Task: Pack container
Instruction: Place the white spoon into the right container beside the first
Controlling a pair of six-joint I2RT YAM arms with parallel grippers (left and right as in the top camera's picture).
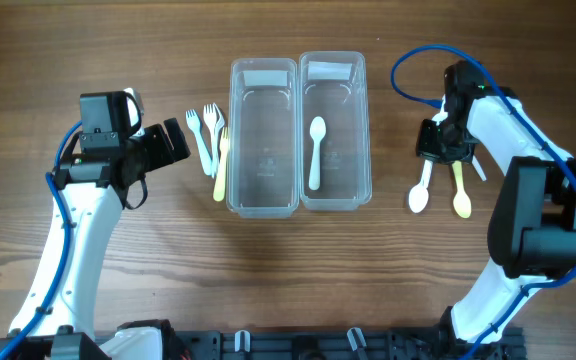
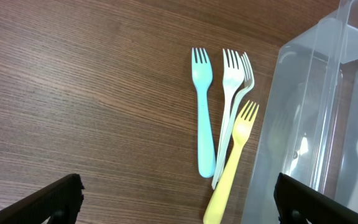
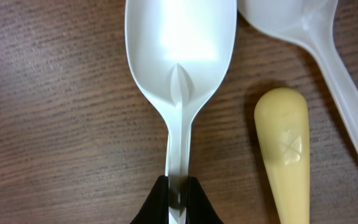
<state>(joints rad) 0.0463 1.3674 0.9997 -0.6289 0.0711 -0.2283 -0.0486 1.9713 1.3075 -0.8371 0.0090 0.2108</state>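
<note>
Two clear containers stand side by side, the left one empty and the right one holding a white spoon. To their left lie a blue fork, two white forks and a yellow fork. My left gripper hangs open above the wood just short of the forks, touching nothing. On the right side of the table, my right gripper is shut on the handle of a white spoon. Its bowl rests on the table beside a yellow spoon.
Another pale spoon lies just beyond the yellow spoon, close to the right gripper. The left container's wall stands right next to the forks. Bare wood surrounds the forks on the left.
</note>
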